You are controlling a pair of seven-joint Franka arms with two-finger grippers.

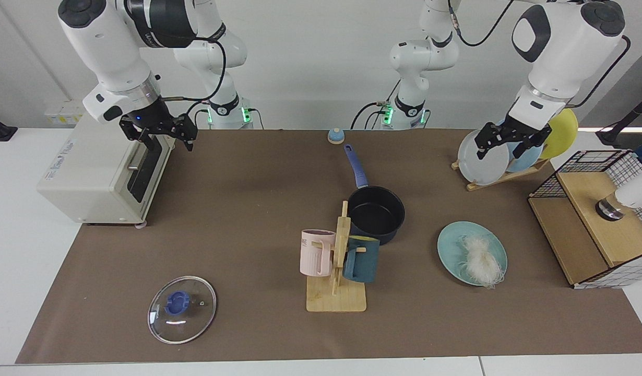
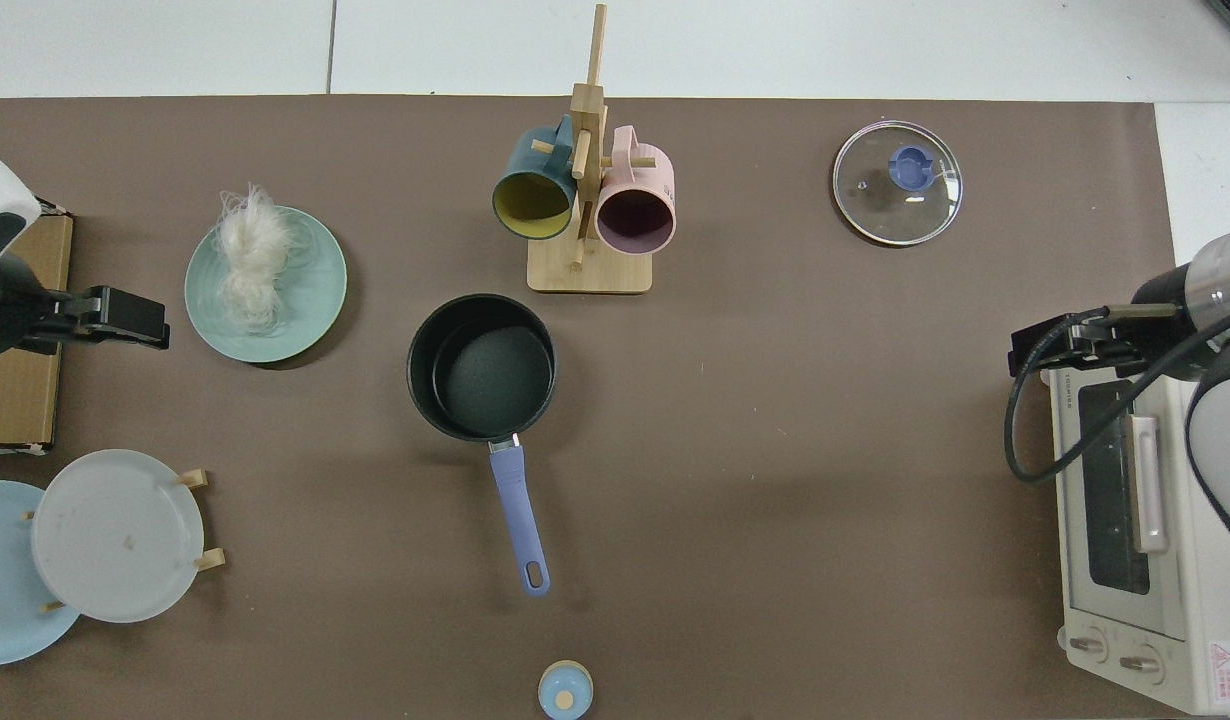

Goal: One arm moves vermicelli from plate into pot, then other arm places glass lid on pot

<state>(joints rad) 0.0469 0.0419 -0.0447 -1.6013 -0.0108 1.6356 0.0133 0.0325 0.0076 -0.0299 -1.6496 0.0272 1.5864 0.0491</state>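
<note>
The vermicelli (image 1: 480, 261) (image 2: 247, 265), a wispy white bundle, lies on the teal plate (image 1: 451, 245) (image 2: 310, 300). The dark pot (image 1: 376, 211) (image 2: 480, 365) with its blue handle stands mid-table with nothing in it. Flat on the mat near the front edge lies the glass lid (image 1: 181, 309) (image 2: 897, 182) with a blue knob. My left gripper (image 1: 499, 151) (image 2: 125, 318) hangs open and holds nothing, high in front of the plate rack, beyond the teal plate. My right gripper (image 1: 167, 141) (image 2: 1045, 345) waits open over the toaster oven's corner.
A wooden mug rack (image 1: 336, 292) with a pink and a dark teal mug stands just in front of the pot. A toaster oven (image 1: 96, 167), a plate rack (image 1: 488, 156), a wire basket with a wooden box (image 1: 597, 219) and a small blue knob-shaped object (image 1: 335, 136) ring the mat.
</note>
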